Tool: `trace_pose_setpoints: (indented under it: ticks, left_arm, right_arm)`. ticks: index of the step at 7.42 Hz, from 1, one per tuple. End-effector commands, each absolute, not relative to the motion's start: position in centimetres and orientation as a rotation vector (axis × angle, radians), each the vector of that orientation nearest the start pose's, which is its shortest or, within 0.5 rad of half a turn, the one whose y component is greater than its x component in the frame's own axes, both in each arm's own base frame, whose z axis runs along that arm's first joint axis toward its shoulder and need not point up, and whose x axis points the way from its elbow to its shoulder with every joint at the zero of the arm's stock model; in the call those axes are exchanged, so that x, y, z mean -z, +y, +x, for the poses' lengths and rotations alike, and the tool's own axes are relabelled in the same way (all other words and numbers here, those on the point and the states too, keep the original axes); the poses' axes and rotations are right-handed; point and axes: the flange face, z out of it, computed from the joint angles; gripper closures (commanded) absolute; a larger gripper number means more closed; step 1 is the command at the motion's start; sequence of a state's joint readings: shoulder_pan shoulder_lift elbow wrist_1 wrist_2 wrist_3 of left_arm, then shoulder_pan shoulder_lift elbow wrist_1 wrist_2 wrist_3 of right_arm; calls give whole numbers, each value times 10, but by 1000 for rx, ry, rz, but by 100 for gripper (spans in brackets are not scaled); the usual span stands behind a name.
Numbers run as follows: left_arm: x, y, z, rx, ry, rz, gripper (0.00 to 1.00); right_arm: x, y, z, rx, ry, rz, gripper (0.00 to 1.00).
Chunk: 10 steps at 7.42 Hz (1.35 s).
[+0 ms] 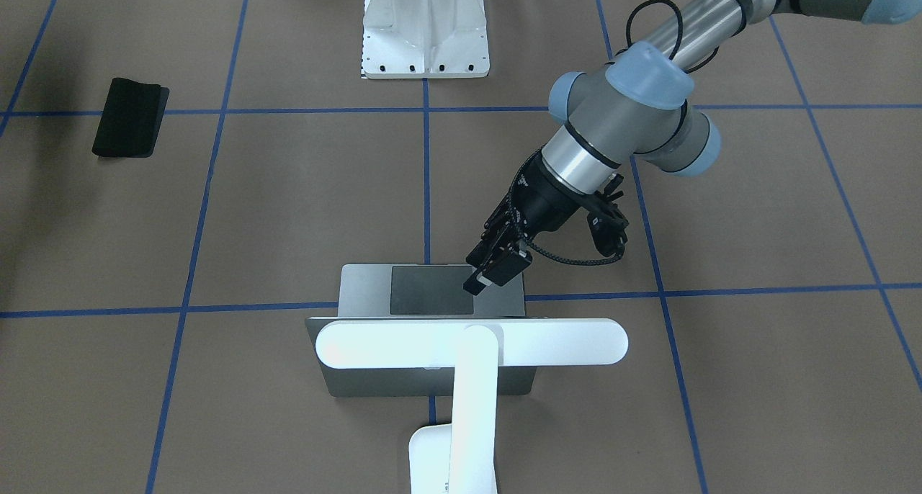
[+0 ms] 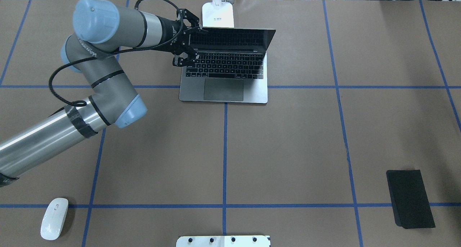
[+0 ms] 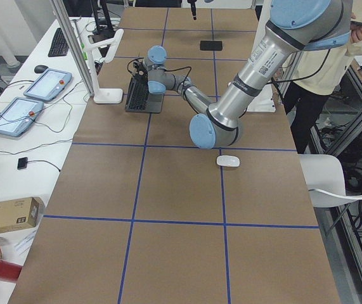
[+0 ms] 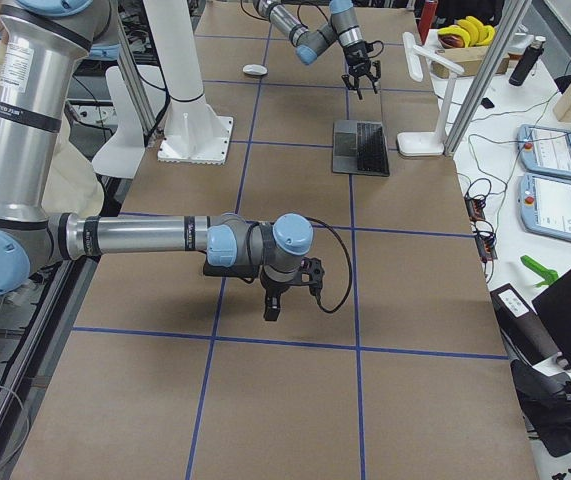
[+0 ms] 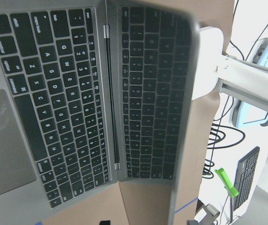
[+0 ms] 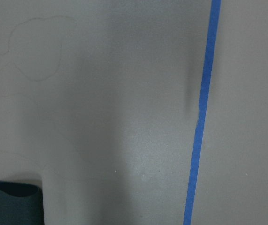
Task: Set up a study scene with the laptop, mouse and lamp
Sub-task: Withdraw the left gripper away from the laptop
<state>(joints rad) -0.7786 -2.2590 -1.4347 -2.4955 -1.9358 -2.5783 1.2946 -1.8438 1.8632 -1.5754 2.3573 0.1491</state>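
The grey laptop [image 2: 225,92] stands open at the far middle of the table, with its screen upright; it also shows in the front view [image 1: 364,285]. The white lamp [image 1: 472,343] stands right behind it, with its bar head over the lid and its base [image 2: 218,14] at the table's far edge. My left gripper [image 2: 187,45] is open at the laptop's left side, by the hinge and the lid's edge, and holds nothing. The white mouse [image 2: 54,218] lies at the near left. My right gripper [image 4: 273,305] shows only in the two side views, low over the table; I cannot tell whether it is open or shut.
A flat black mat [image 2: 410,198] lies at the near right. The white bolted pedestal [image 1: 425,29] stands at the robot's edge of the table. Blue tape lines [image 2: 225,149] cross the brown table. Tablets and cables [image 4: 555,165] lie beyond the far edge.
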Motion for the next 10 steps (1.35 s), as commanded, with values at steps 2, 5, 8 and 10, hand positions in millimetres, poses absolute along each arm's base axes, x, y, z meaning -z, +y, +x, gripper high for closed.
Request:
trace_pose_setpoints:
  ticks: [2,5,8,10]
  left_arm:
    - [-228,-558,356,991,1465,-474,36]
    - [-262,-598,231,808,1416,-400,36]
    - [-329,-600,155,644,1375,-301,36]
    - [-367,-586,147,564,1354,-243,36]
  right_arm:
    - [-625,-389,-45,134,-776,-132,0]
    - [-627,-388,-45,101,-777,-148,0]
    - [-619,-385,-61,89,-937,-213,0]
    - [-618,-377,-92,133,-1064,-304,0]
